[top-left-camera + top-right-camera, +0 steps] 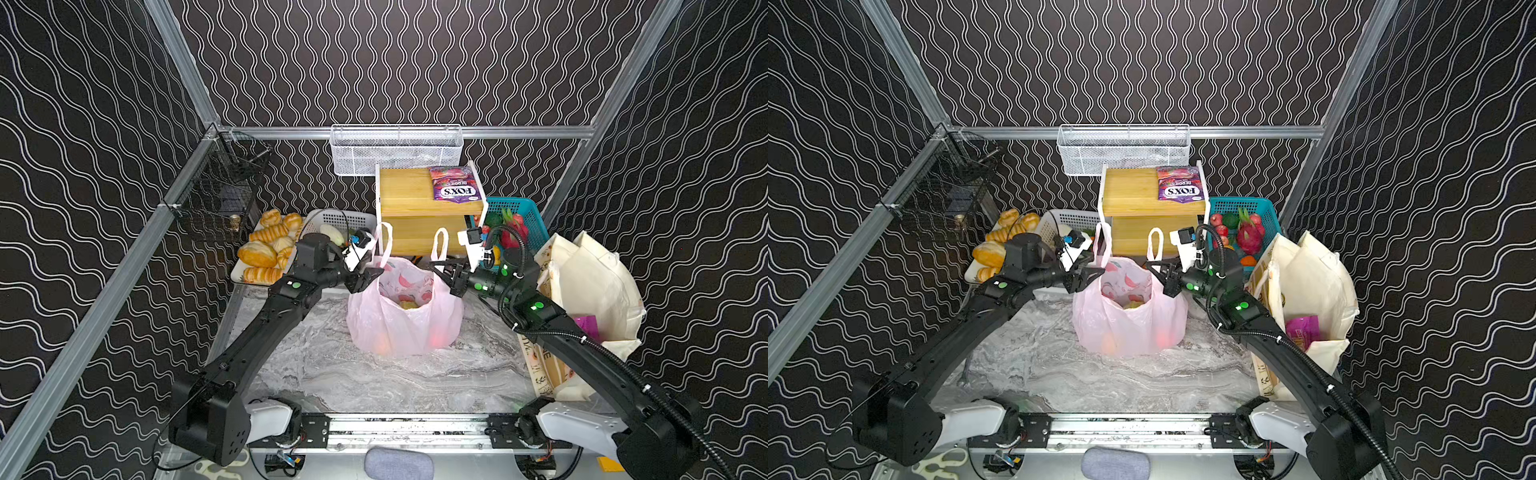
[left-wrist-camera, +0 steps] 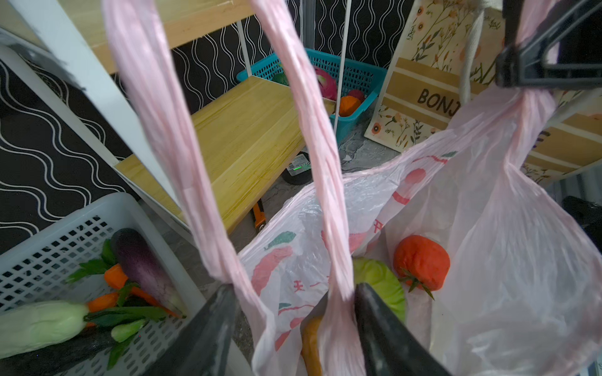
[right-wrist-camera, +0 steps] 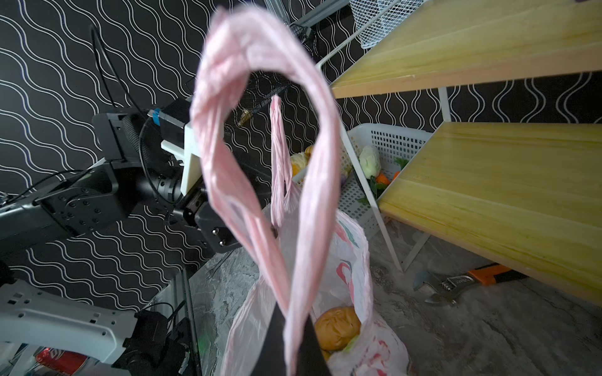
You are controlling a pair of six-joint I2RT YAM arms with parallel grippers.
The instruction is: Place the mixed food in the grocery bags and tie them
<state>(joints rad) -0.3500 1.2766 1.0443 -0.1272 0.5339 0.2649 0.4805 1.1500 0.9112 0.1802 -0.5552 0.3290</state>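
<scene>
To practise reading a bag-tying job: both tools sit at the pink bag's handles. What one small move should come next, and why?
Probably close the left tool on the handle loop rising between its open fingers. The right tool pinches the other loop, and a tomato lies in the pink bag, so tying needs both loops held.

Wooden shelf [image 1: 409, 191] at back; teal basket [image 1: 519, 203] right, white basket [image 1: 332, 217] left; wrench [image 3: 446, 286] under shelf
</scene>
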